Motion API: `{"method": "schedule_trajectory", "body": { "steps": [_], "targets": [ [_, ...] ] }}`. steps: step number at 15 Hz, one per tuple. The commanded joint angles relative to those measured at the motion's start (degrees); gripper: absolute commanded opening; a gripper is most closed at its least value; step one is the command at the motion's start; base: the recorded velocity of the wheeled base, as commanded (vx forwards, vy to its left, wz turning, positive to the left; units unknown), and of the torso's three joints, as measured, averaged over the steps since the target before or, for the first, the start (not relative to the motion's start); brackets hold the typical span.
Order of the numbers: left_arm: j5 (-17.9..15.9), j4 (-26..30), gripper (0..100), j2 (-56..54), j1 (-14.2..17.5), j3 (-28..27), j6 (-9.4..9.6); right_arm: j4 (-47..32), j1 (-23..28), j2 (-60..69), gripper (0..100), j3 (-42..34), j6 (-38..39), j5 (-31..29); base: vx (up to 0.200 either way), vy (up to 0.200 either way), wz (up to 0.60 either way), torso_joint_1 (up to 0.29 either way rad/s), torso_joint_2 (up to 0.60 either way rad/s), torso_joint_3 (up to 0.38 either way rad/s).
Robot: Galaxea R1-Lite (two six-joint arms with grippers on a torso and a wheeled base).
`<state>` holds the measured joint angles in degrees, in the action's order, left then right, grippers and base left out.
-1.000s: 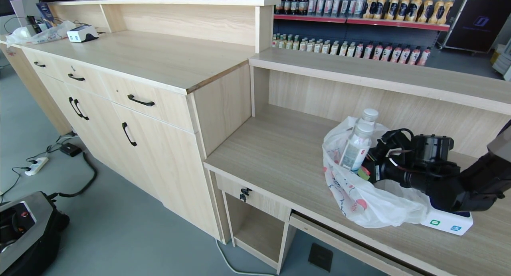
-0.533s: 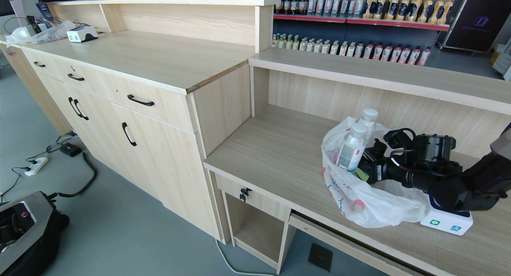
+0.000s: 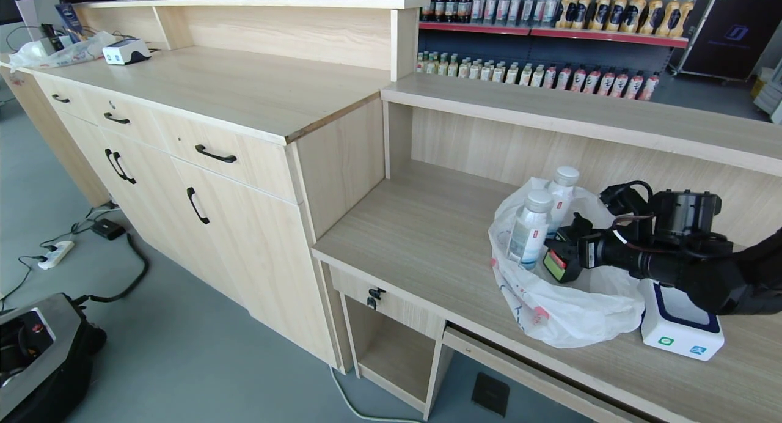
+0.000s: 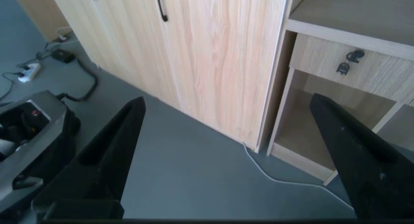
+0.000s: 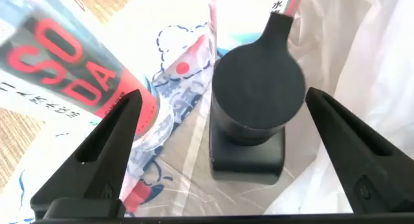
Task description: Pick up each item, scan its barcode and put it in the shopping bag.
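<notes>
**Operator:** Where are the bottles and my right gripper?

**Describer:** At the lower right of the head view, a crumpled white plastic shopping bag sits open on the pale wooden counter. Two clear plastic bottles with white caps stand inside it. The nearer bottle leans toward the frame's right, and the farther bottle is just behind it. Your right gripper hangs over the bag's mouth with its fingers apart, gripping nothing.

**Operator:** And the left?

**Describer:** The left gripper is also spread wide and empty, above the grey floor beside the wooden cabinet.

**Operator:** How do I finish this step well?

**Describer:** I judge the bottle is already placed. Keep the fingers parted and lift straight up, so you neither snag the thin film nor tip the leaning bottle. Mind the white box scanner with the blue top, just beside the bag's right edge.
</notes>
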<state>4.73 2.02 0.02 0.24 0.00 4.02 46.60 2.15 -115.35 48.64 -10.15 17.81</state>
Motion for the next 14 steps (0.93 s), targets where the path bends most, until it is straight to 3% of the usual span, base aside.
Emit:
{"method": "schedule_trajectory", "body": {
  "steps": [1,9,14],
  "targets": [
    [0.02,0.0,100,-0.02,0.11,0.0,0.02,-0.11,1.02,3.55,100,-0.3,-0.13,0.03,0.0,0.0,0.0,0.0,0.0,0.0],
    [0.02,0.0,100,-0.02,0.11,0.0,0.02,-2.92,2.25,16.91,100,-0.12,-4.35,0.12,0.0,0.0,0.0,0.0,0.0,0.0],
    [0.02,0.0,100,0.06,0.11,0.0,0.02,-3.19,2.78,26.49,100,2.07,-9.36,4.43,0.0,0.0,0.0,0.0,0.0,0.0]
  ]
}}
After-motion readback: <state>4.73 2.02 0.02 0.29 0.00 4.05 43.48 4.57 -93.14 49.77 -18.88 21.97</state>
